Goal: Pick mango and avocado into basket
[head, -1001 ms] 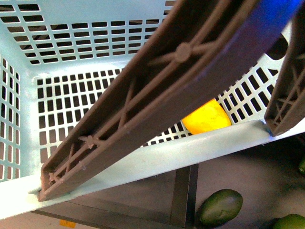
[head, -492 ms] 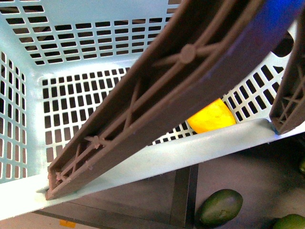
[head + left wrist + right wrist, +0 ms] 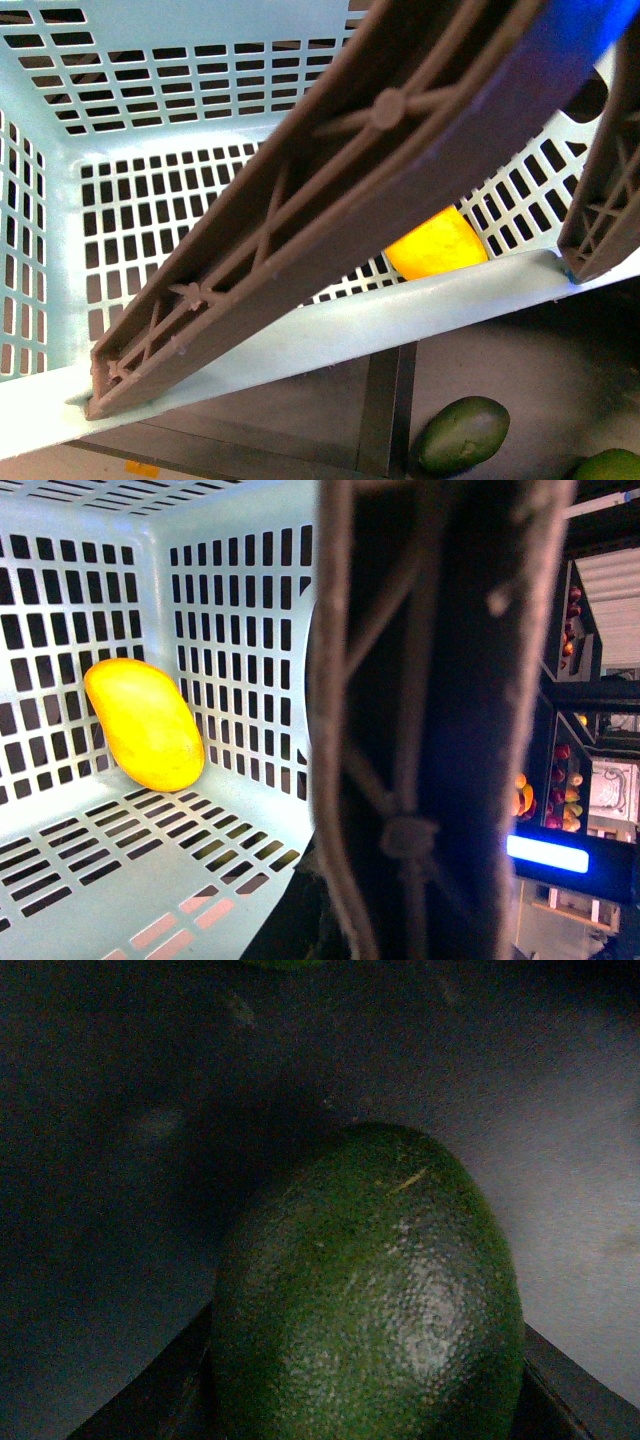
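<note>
Closest to the body camera, the ribbed handle crossed the front view, its foot on the near rim of the basket. Over the last second the basket had swung slightly aside and come back, while the mango kept its corner on the slotted floor against the near wall, so that half of the task looked done. The left claw did not show, so its grip could not be told. Below and beyond, the avocado lay unmoved on the dark bench, outside the basket and still to fetch. Seen from the right wrist, dark green fruit filled the picture with dark edges of the right claw either side; whether it was clenched could not be told
</note>
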Tool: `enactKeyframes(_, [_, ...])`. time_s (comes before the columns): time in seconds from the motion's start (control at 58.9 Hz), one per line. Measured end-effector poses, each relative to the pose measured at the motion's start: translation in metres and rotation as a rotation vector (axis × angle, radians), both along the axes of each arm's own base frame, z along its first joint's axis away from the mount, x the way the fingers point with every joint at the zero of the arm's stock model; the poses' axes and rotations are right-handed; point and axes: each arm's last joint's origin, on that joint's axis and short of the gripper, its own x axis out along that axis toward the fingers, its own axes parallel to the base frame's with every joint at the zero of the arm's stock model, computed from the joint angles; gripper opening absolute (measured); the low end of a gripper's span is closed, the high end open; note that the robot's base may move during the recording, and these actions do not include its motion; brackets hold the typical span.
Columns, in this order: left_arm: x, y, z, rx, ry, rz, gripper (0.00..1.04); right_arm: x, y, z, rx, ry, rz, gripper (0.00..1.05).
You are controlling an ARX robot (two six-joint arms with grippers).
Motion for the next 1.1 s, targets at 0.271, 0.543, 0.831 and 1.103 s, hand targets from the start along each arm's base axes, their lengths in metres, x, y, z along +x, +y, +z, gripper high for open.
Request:
enactKeyframes(0.271, [0.0, 0.0, 0.0, -0.001, 0.001, -0.001, 0.04, -0.032, 0.004, 0.091, -0.082, -0.174, 0.273, 0.55])
enactKeyframes(0.543, [0.0, 0.0, 0.0, 0.0, 0.0, 0.0, 0.04, -0.081, 0.021, 0.164, -0.101, -0.283, 0.459, 0.55])
enactKeyframes(0.831, [0.0, 0.0, 0.0, -0.001, 0.001, -0.001, 0.04, -0.114, 0.051, 0.244, -0.147, -0.514, 0.564, 0.55])
enactKeyframes(1.103, [0.0, 0.0, 0.0, -0.001, 0.0, 0.0, 0.04, -0.122, 0.094, 0.293, -0.125, -0.692, 0.646, 0.55])
